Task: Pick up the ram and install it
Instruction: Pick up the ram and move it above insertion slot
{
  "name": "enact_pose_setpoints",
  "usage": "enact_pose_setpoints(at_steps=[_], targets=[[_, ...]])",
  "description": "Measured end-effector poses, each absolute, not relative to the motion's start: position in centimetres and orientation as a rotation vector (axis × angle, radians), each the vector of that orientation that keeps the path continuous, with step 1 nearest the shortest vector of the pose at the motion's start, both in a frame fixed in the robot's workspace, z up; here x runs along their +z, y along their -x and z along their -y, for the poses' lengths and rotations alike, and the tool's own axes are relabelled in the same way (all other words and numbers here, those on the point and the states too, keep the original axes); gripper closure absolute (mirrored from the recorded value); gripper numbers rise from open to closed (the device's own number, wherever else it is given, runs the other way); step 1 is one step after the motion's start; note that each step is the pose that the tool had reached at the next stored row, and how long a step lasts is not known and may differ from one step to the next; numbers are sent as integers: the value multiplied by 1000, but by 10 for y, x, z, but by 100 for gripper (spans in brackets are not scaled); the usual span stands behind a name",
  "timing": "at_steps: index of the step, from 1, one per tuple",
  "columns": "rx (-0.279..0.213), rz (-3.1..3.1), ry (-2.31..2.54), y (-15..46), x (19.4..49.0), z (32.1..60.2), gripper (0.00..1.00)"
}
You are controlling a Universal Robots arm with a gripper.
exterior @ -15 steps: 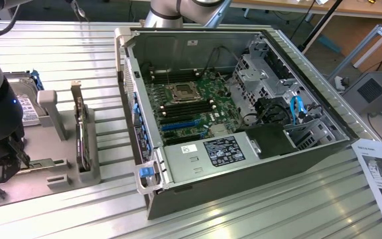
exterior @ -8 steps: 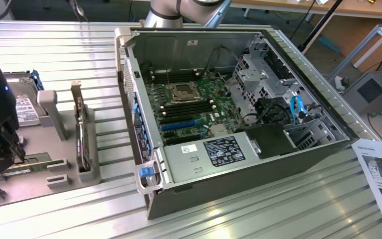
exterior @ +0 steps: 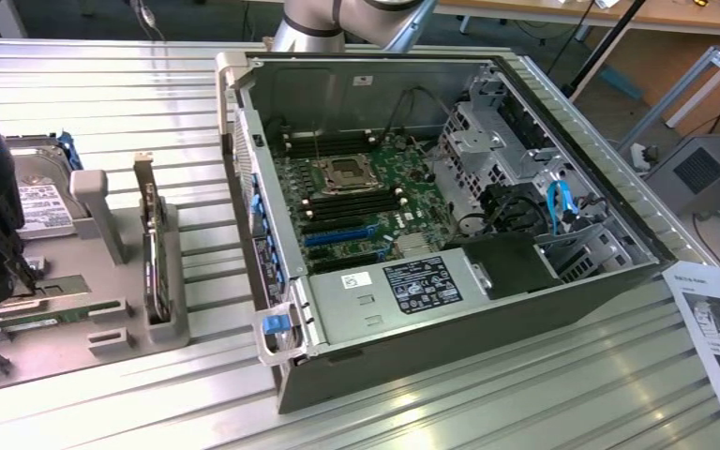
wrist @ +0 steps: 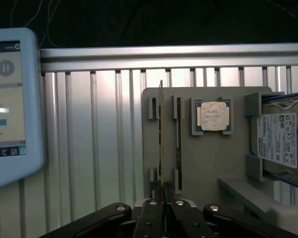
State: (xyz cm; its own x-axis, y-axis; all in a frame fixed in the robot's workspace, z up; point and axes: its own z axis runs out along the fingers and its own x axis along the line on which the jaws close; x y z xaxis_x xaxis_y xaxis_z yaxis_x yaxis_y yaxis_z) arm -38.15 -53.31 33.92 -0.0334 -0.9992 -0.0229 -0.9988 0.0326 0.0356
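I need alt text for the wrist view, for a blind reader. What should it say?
The gripper is holding the middle of the ram, a thin green stick held on edge above a grey holder. The same holder carries a square silver processor and a hard drive; it lies on a ribbed metal table, with a blue-framed screen nearby.

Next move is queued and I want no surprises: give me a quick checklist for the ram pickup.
1. Black gripper centred on the long thin green ram stick: ok.
2. Ram held on edge above the grey fixture tray: ok.
3. Grip secure on ram: cannot tell.
4. Square silver processor chip apart from ram: ok.
5. Open dark computer case, green motherboard exposed: ok.
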Motion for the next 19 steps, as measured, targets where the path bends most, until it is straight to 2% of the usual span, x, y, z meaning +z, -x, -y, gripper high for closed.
enact_pose_setpoints(at_steps=[19], targets=[[-65, 2251, -2178, 382, 391, 533, 87]])
